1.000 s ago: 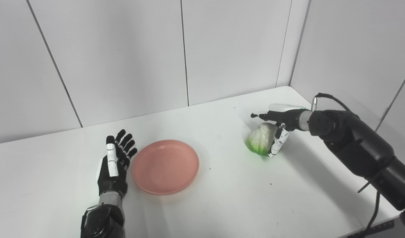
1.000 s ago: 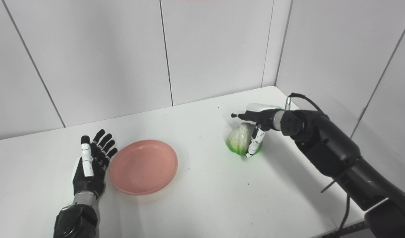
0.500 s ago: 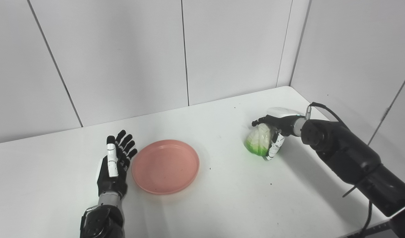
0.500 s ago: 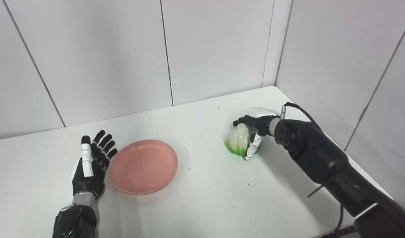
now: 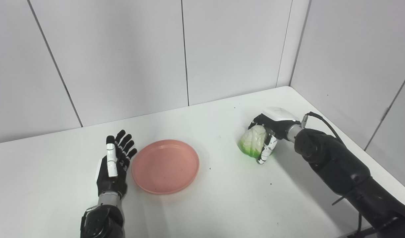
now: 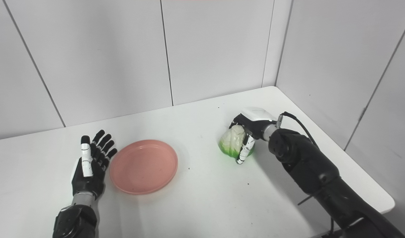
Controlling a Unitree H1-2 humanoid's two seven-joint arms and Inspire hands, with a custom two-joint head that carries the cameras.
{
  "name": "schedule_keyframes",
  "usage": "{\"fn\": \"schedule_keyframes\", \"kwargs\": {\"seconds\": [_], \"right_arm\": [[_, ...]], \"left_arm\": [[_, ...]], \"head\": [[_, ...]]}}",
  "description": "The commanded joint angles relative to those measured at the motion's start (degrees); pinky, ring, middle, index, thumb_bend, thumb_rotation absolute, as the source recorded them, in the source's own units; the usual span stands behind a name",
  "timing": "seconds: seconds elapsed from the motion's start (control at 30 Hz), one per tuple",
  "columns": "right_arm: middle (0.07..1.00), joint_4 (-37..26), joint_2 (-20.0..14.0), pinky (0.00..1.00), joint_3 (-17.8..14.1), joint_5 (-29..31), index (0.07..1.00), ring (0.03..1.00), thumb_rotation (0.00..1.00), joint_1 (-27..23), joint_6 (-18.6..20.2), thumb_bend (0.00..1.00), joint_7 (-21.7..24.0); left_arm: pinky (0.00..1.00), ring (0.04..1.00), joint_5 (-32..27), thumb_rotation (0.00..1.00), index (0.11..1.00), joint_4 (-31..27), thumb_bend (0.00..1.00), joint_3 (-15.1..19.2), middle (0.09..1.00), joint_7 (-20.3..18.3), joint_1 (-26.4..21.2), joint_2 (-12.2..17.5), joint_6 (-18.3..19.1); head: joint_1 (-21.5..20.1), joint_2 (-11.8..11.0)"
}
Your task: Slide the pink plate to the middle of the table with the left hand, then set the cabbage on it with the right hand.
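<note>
R hand (image 5: 270,132) wrapped round cabbage (image 5: 252,143); plate (image 5: 165,166) lies well to its left, mid-table. L hand (image 5: 113,163) flat, fingers spread, holding nothing (just beside plate rim).

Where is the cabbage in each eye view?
Left eye view: cabbage right of centre, in the right hand.
Right eye view: cabbage just right of centre, same grasp.
Shared landmark: pink plate, left of the cabbage in both.
</note>
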Motion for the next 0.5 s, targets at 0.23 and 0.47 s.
{"fn": "schedule_keyframes", "kwargs": {"seconds": [0.23, 0.47], "right_arm": [[0.481, -5.3, 0.0, 0.29, -2.8, 0.7, 0.48, 0.364, 0.0, -1.6, -0.1, 0.53, -1.4], [0.515, -10.8, 3.1, 0.4, -3.8, 2.6, 0.455, 0.464, 0.0, -4.2, 2.5, 0.53, 0.7]], "left_arm": [[0.87, 0.904, 0.0, 0.97, 0.871, -0.9, 0.8, -0.1, 0.894, 0.7, -1.0, -0.3, 0.3], [0.88, 0.903, -0.3, 0.98, 0.874, -1.3, 0.8, -0.4, 0.895, 0.2, -0.9, -0.3, 0.8]], "head": [[0.3, -0.2], [0.9, 0.2]]}}
